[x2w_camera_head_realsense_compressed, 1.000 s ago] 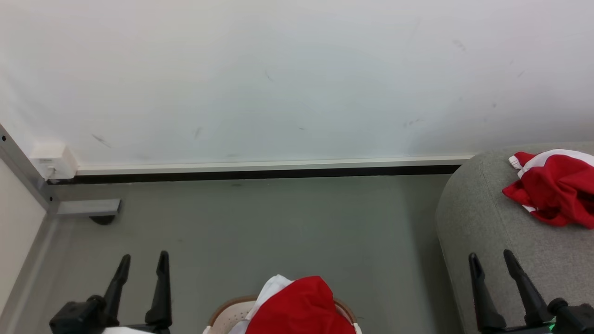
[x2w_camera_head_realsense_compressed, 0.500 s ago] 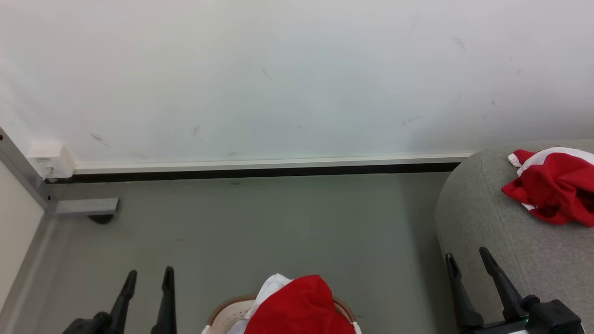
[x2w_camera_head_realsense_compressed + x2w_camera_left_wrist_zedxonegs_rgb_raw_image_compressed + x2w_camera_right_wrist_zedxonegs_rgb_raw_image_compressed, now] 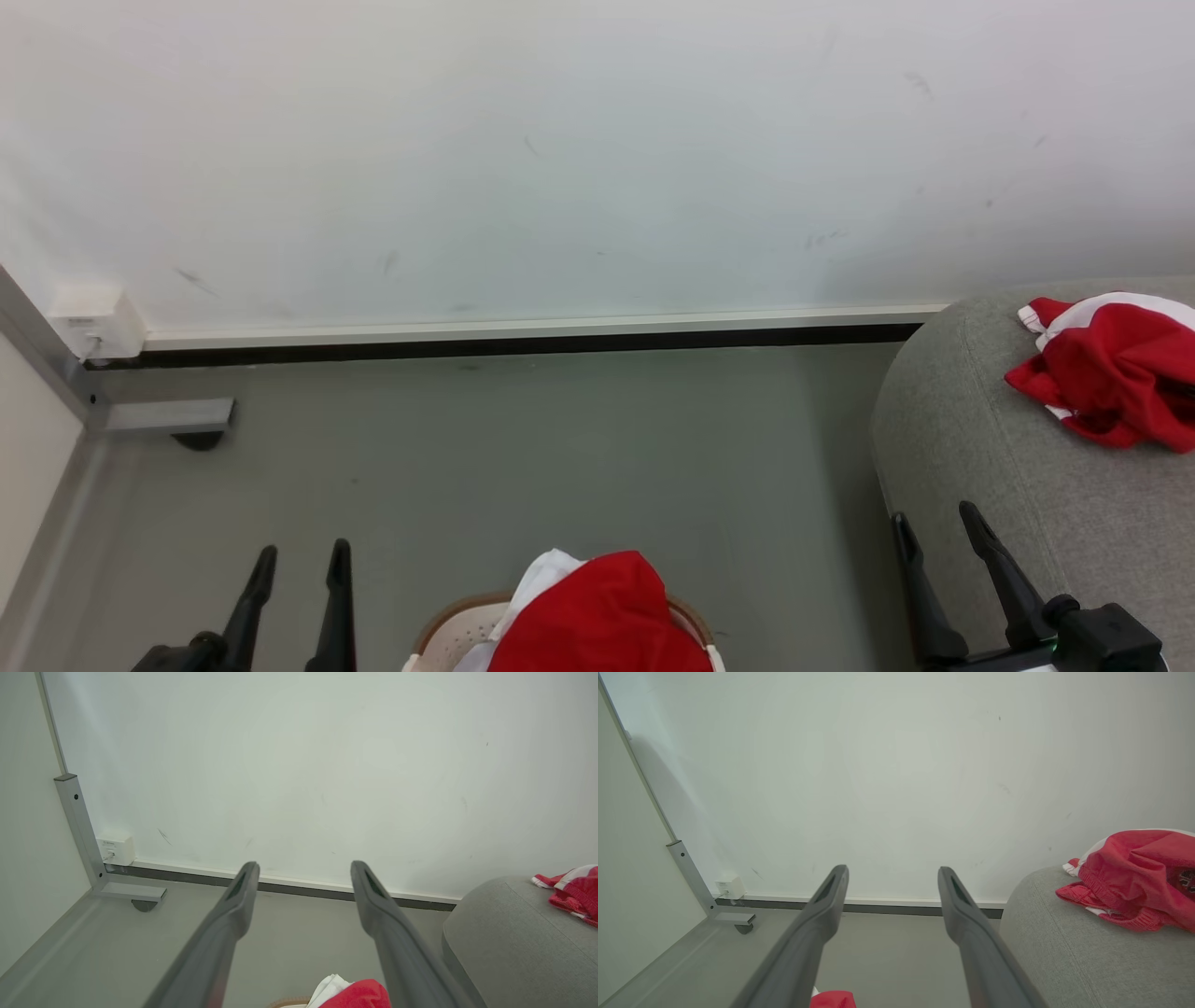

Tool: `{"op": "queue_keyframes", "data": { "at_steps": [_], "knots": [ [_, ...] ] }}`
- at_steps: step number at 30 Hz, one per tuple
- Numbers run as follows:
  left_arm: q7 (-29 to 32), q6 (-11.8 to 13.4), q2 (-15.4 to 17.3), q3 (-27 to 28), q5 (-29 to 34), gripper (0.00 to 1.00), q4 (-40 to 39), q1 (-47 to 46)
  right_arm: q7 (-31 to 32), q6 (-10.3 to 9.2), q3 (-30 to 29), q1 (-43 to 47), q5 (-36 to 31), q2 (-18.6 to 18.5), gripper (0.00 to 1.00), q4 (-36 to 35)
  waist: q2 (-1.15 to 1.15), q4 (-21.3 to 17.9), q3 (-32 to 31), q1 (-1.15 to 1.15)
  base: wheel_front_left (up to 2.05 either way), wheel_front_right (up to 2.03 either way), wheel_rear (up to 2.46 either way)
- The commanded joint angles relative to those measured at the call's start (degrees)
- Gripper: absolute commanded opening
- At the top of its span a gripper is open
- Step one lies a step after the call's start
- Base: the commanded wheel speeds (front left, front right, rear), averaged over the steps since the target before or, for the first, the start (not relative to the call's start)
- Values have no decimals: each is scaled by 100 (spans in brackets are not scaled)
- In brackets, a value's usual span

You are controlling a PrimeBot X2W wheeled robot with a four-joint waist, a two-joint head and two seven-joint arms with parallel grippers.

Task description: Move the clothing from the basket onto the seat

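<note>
A heap of red clothing [image 3: 597, 611] with a white fold fills the white, brown-rimmed basket [image 3: 448, 635] at the bottom middle of the head view; it also peeks in at the bottom of the left wrist view [image 3: 357, 995]. Another red and white garment [image 3: 1111, 373] lies on the grey seat [image 3: 971, 429] at the right, seen too in the right wrist view [image 3: 1134, 882]. My left gripper [image 3: 301, 553] stands open and empty left of the basket. My right gripper [image 3: 934, 513] stands open and empty by the seat's left edge.
A white wall [image 3: 560, 159] with a dark baseboard [image 3: 504, 347] closes the far side of the grey floor [image 3: 523, 457]. A grey metal frame foot [image 3: 168, 415] and a small white box [image 3: 93, 322] sit in the far left corner.
The left gripper has drawn back toward the bottom of the head view, the right one shifting left. The clothing and basket stay put.
</note>
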Motion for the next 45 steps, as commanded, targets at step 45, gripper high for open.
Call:
{"op": "queue_keyframes", "data": {
  "at_steps": [45],
  "knots": [
    [1047, -753, 453, -2518, -334, 100, 4185, -3250, -195, -14, -601, -1672, -66, 173, 100, -596, 0, -1519, 3401, 0, 0, 0, 0]
  ]
}}
